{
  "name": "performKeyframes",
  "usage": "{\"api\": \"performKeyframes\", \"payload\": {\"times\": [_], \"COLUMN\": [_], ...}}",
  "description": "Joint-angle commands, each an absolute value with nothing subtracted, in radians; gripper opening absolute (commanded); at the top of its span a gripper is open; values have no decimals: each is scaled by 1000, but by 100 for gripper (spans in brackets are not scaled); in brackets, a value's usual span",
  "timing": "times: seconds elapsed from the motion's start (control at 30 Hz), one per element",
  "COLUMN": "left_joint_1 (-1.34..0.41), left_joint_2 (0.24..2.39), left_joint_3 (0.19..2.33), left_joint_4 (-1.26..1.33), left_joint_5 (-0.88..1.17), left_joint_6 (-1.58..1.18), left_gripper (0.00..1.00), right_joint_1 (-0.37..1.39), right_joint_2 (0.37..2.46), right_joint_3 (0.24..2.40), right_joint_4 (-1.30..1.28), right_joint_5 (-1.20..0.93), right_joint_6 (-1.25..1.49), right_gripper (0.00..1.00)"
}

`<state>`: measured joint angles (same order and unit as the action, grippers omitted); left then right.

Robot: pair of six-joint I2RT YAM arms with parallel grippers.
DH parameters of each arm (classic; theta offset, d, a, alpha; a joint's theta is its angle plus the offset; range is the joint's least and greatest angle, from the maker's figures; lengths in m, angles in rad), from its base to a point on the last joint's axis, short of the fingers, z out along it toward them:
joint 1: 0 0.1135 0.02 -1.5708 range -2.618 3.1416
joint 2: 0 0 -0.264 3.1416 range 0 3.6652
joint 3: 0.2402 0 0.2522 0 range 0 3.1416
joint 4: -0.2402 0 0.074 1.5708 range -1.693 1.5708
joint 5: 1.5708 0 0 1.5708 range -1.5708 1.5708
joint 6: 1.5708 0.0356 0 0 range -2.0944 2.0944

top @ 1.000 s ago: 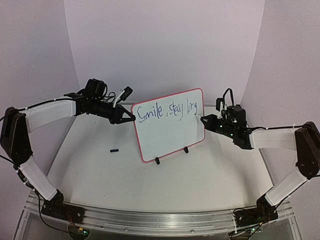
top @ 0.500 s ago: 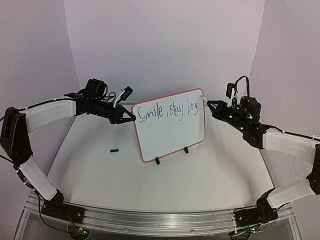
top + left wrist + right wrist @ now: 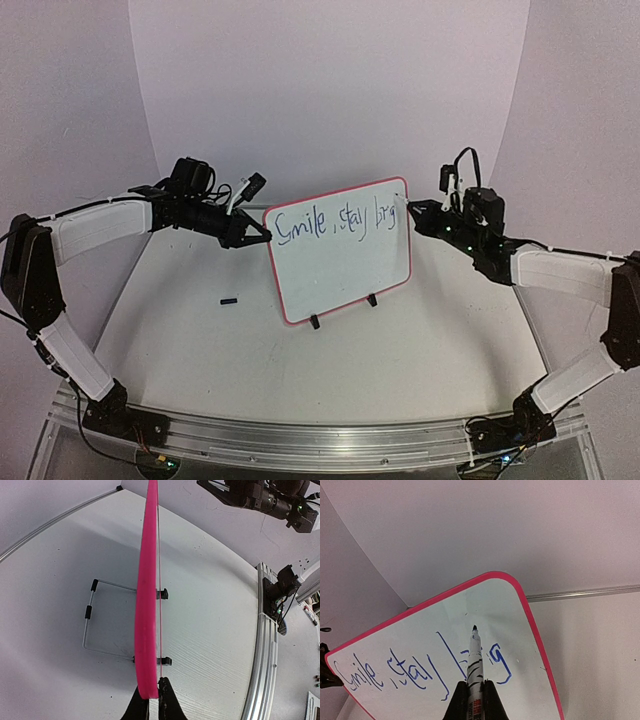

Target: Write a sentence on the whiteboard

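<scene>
The whiteboard (image 3: pixel 340 275), red-pink framed, stands tilted on two black clip feet at mid-table. Blue lettering, the sentence (image 3: pixel 335 222), runs along its top and reads "Smile, stay brig". My left gripper (image 3: pixel 262 236) is shut on the board's upper left edge; the left wrist view shows the pink frame (image 3: pixel 147 580) edge-on between the left gripper (image 3: pixel 152 694) jaws. My right gripper (image 3: pixel 415 212) is shut on a white marker (image 3: pixel 475 655). Its tip sits over the whiteboard (image 3: pixel 485 600) just above the last letters (image 3: pixel 497 662); I cannot tell if it touches.
A small black cap (image 3: pixel 229 300) lies on the table left of the board. A wire stand (image 3: pixel 90 612) props the board from behind. An aluminium rail (image 3: pixel 300 435) runs along the near edge, and a curved white backdrop closes the back.
My right arm lifted from the board's right edge, drew back to the right, then came in again toward the upper right corner. The left arm and board stayed still.
</scene>
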<state>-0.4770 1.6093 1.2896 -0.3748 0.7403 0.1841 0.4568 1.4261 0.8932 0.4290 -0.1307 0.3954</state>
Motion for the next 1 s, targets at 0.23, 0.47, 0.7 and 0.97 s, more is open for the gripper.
{"api": "performKeyframes", "payload": {"times": [0.23, 0.47, 0.7, 0.97], "left_joint_1": [-506, -507, -508, -508], "left_joint_2": [1651, 1651, 1651, 1650], "left_joint_3": [1278, 1278, 1280, 1281], "left_joint_4": [-501, -500, -500, -500], "left_joint_5": [704, 704, 706, 704], "left_joint_6": [227, 229, 230, 230], "left_gripper": [0, 0, 0, 0], "right_joint_1": [459, 460, 460, 460], "right_joint_2": [1500, 1513, 1492, 1485], "right_joint_3": [977, 959, 882, 842], "right_joint_4": [430, 430, 428, 427], "right_joint_5": [-81, -75, -64, -61], "right_joint_6": [347, 352, 388, 405], "right_gripper": [0, 0, 0, 0]}}
